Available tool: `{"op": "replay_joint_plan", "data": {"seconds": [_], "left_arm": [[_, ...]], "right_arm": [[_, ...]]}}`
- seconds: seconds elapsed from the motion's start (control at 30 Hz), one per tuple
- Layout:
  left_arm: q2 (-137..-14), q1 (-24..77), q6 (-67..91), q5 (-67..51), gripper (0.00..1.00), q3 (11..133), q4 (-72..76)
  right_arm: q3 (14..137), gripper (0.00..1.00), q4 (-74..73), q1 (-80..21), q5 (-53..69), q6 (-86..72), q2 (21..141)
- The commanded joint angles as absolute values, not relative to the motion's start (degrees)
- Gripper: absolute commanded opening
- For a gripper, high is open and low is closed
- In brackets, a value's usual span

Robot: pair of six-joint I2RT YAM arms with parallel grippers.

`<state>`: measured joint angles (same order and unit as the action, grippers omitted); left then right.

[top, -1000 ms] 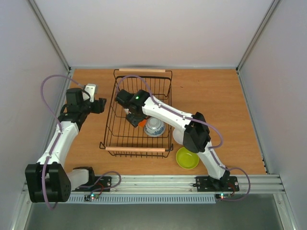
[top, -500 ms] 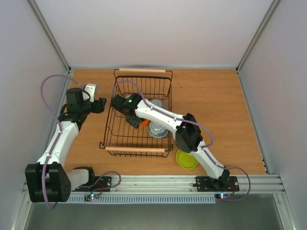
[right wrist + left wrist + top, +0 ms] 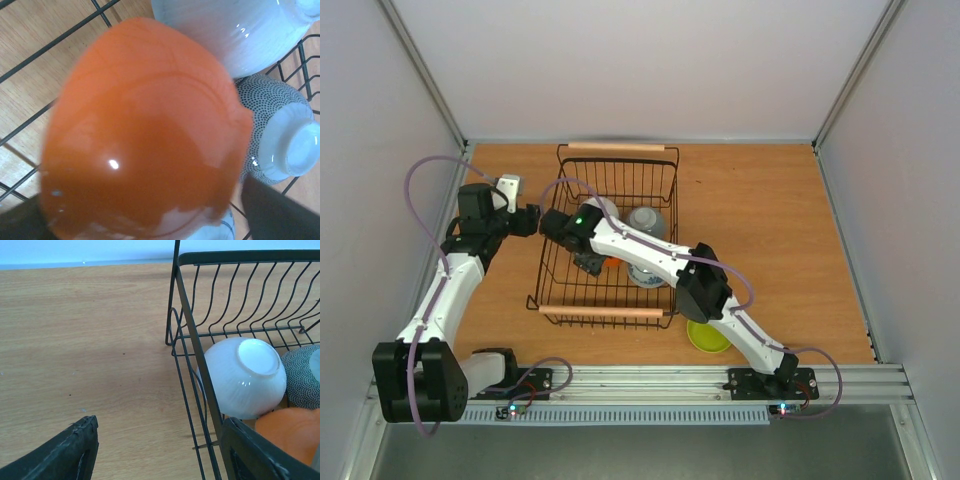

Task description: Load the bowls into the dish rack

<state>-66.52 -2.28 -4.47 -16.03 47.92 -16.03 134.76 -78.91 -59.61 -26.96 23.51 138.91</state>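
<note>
The black wire dish rack (image 3: 610, 313) holds a white bowl (image 3: 598, 208), a grey dotted bowl (image 3: 646, 220) and a blue-patterned bowl (image 3: 642, 276). My right gripper (image 3: 588, 262) reaches into the rack's left half. In the right wrist view its fingers (image 3: 280, 210) stand wide apart, and the orange bowl (image 3: 145, 135), blurred, fills the space between them above the rack wires (image 3: 30, 55). The white bowl (image 3: 235, 30) and the dotted bowl (image 3: 272, 125) lie just beyond. My left gripper (image 3: 528, 220) is open and empty outside the rack's left wall (image 3: 200, 355). A lime green bowl (image 3: 708, 337) sits on the table.
The left wrist view shows the white bowl (image 3: 245, 377), the dotted bowl (image 3: 300, 377) and the orange bowl (image 3: 292, 435) through the wires, with bare wood table (image 3: 90, 340) to the left. The right forearm (image 3: 660, 258) crosses the rack.
My right gripper has moved down a little inside the rack, and the orange bowl stayed in about the same place. The left arm has not moved.
</note>
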Motion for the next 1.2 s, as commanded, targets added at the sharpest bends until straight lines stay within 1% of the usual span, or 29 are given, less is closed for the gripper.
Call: {"op": "replay_joint_plan", "data": {"seconds": [0.0, 0.37, 0.5, 0.87, 1.03, 1.17], "left_arm": [[-66.65, -2.53, -4.24, -16.08, 0.68, 48.9, -13.05], [-67.31, -2.53, -4.4, -16.42, 0.68, 48.93, -12.81], [-67.45, -2.5, -4.44, -16.44, 0.68, 48.96, -12.69], [-67.68, -2.53, -4.61, -16.54, 0.68, 48.96, -12.78], [-67.68, -2.54, -4.66, -16.45, 0.68, 49.04, -12.85], [-67.35, -2.51, -4.66, -16.35, 0.68, 49.0, -12.96]], "right_arm": [[135.1, 0.98, -79.18, -60.47, -30.13, 24.04, 139.99], [133.78, 0.99, -78.15, -61.56, -27.07, 24.59, 138.52], [131.08, 0.99, -76.83, -62.0, -24.12, 24.65, 135.95], [124.64, 0.99, -72.25, -62.25, -20.8, 23.84, 130.22], [121.26, 0.99, -69.95, -62.31, -22.51, 23.0, 126.71], [116.51, 0.99, -67.0, -61.78, -29.03, 20.16, 121.05]]}}
